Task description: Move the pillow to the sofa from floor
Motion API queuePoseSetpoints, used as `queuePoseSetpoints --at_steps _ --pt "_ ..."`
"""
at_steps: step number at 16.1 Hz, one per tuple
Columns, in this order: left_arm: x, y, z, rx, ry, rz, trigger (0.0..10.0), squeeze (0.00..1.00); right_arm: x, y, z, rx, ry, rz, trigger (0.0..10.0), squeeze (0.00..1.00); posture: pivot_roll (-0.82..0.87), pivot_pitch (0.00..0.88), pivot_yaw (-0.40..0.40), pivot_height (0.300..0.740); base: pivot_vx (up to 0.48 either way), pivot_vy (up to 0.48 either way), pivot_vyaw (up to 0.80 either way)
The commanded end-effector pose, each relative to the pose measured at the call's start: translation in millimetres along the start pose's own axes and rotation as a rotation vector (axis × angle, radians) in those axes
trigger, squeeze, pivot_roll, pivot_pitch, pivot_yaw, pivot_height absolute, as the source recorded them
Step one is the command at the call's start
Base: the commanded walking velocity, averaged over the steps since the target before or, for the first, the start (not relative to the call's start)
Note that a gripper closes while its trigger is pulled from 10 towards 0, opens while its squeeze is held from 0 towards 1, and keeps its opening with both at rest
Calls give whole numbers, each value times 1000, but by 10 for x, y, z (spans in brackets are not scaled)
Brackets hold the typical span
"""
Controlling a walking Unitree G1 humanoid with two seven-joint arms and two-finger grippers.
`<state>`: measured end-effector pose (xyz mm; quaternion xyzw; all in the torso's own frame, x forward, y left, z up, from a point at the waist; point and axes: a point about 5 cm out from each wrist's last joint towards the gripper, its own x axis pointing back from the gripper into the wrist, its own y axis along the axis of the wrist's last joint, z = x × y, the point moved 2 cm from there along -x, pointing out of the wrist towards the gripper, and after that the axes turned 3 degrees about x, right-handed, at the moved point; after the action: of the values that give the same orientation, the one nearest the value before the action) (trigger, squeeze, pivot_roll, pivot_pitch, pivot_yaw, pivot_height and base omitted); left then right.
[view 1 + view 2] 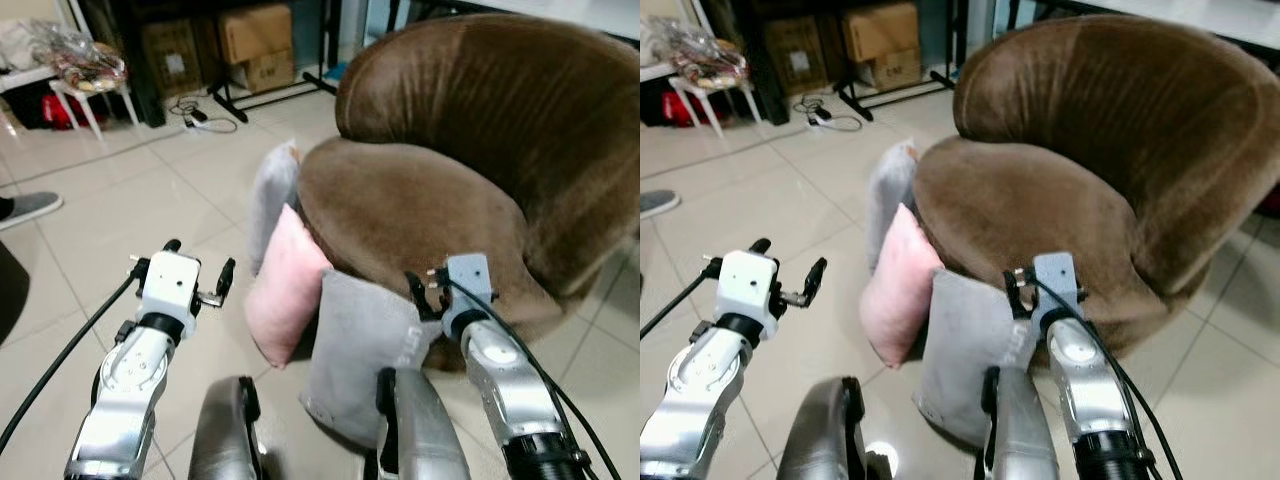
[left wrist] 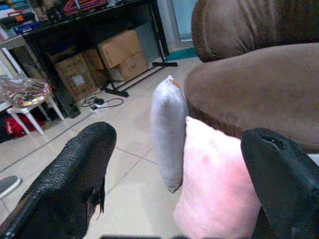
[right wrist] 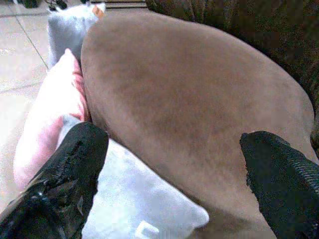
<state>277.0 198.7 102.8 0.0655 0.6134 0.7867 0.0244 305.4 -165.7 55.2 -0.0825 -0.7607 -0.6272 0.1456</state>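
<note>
Leaning on the brown sofa [image 1: 450, 200], three pillows stand on edge on the floor [image 1: 120, 220]: grey pillow [image 1: 355, 345] nearest, pink pillow [image 1: 285, 290], another grey behind. Right gripper [image 1: 428, 290], spread wide, hovers just above the nearest one; left gripper [image 1: 200, 270], also wide, sits farther off.

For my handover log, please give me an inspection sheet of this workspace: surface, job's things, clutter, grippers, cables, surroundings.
Surface: pale tiled floor.
Job's things: pink pillow and two grey pillows lean on the brown sofa.
Clutter: shoe at the left edge.
Grippers: left gripper open over the floor; right gripper open by the sofa's front.
Cables: power strip with cord on the floor.
Surroundings: cardboard boxes, white stool.
</note>
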Motion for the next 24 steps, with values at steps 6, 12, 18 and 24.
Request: queuePoseSetpoints --at_steps 6,12,18,24 --pt "36 -18 -77 -28 -55 15 10000 0 -71 18 219 11 105 -5 10000 745 2 0 -15 466 0 0 0" --pt "119 -14 -165 -58 -212 31 10000 0 -279 11 427 143 270 69 10000 1000 31 0 -49 466 0 0 0" --pt "294 63 -176 -76 -371 42 10000 0 -536 43 204 201 154 161 10000 0 45 0 -56 466 0 0 0" --pt "519 245 -159 -123 -493 63 10000 0 -578 -49 89 125 91 206 10000 0 120 135 -23 466 0 0 0"
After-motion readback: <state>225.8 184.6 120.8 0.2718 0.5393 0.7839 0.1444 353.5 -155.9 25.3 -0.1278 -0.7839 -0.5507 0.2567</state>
